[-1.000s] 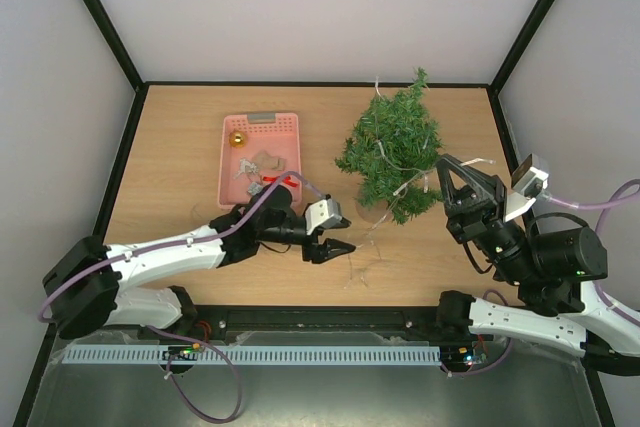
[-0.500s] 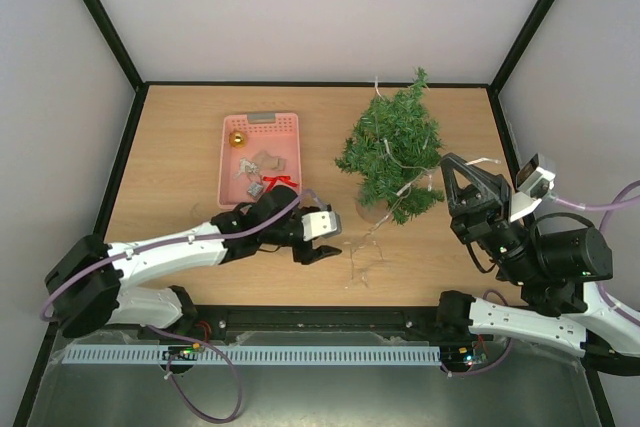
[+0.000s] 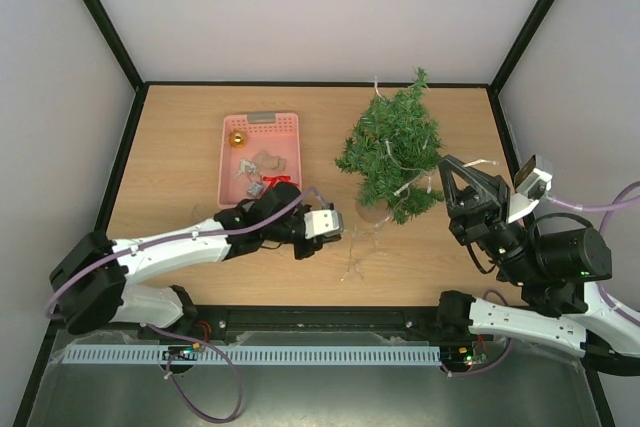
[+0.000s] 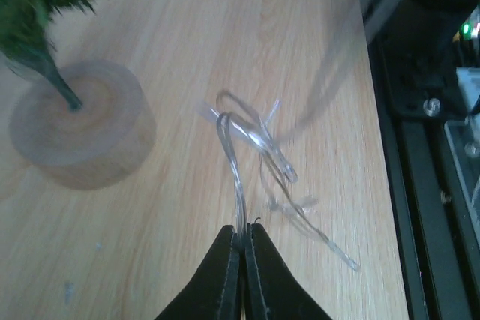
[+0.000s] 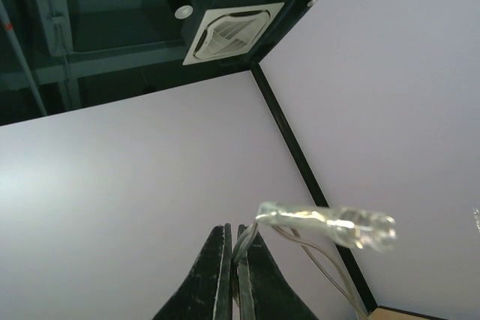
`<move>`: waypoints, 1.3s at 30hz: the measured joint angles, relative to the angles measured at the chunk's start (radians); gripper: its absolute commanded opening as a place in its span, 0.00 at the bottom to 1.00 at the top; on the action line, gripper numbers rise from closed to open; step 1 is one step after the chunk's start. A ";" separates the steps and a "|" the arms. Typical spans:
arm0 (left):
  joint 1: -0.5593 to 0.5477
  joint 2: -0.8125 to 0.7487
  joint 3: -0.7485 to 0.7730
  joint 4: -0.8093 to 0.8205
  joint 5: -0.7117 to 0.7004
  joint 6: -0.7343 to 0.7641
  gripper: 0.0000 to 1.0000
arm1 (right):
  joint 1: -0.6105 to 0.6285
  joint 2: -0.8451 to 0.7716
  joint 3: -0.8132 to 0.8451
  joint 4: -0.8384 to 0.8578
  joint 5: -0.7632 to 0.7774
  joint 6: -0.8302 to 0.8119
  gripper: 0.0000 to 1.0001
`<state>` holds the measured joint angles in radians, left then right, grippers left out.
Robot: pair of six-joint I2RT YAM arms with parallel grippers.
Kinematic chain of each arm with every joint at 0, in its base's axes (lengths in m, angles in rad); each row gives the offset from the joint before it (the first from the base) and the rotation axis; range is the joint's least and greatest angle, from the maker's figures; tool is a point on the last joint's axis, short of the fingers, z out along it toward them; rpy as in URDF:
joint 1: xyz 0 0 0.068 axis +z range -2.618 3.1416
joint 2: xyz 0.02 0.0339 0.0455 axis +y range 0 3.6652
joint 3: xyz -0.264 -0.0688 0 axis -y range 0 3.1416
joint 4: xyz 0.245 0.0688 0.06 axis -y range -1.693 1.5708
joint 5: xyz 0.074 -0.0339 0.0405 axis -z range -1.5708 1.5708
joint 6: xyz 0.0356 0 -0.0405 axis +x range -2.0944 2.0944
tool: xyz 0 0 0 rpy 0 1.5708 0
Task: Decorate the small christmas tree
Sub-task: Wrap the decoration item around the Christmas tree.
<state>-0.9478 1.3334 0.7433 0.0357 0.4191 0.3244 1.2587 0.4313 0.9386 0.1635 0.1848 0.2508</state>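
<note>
We log the left gripper (image 4: 241,231) low over the table (image 4: 135,260), clenched on a clear light string (image 4: 251,136). Right gripper (image 5: 234,236), raised, pinches that string near a bulb. Beyond, the small christmas tree (image 3: 395,152) stands upright, right of centre, string-draped.

Right gripper (image 5: 234,231) pinched on clear light wire (image 5: 330,226) — bulb end sticking right, ceiling vent (image 5: 232,31) above.

Left arm (image 3: 170,252) at 7 o'clock, right arm (image 3: 540,322) at 5 o'clock: white shells, black joints. Lilac cables (image 3: 215,387) loop off both. White camera block (image 3: 322,221) on each wrist. Fingers (image 4: 225,275) black, tapered. Green light (image 3: 579,272) on the right arm's joint.
</note>
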 measured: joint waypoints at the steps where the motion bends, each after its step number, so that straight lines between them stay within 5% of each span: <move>1: 0.001 -0.014 0.000 0.004 0.000 -0.011 0.02 | 0.000 -0.002 -0.002 -0.006 0.000 0.000 0.02; 13: 0.070 -0.104 0.000 0.133 0.002 -0.160 0.02 | 0.000 -0.065 -0.033 -0.113 -0.006 0.023 0.02; 25: 0.114 -0.092 0.002 -0.066 -0.196 -0.307 0.02 | 0.000 -0.058 -0.005 -0.089 0.035 0.024 0.02; 39: 0.118 -0.342 0.061 -0.139 -0.218 -0.341 0.02 | 0.000 -0.015 0.091 -0.071 0.592 -0.059 0.02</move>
<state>-0.8299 0.9916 0.8043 -0.1036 0.2012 -0.0162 1.2587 0.4164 1.0294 0.0921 0.7765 0.1917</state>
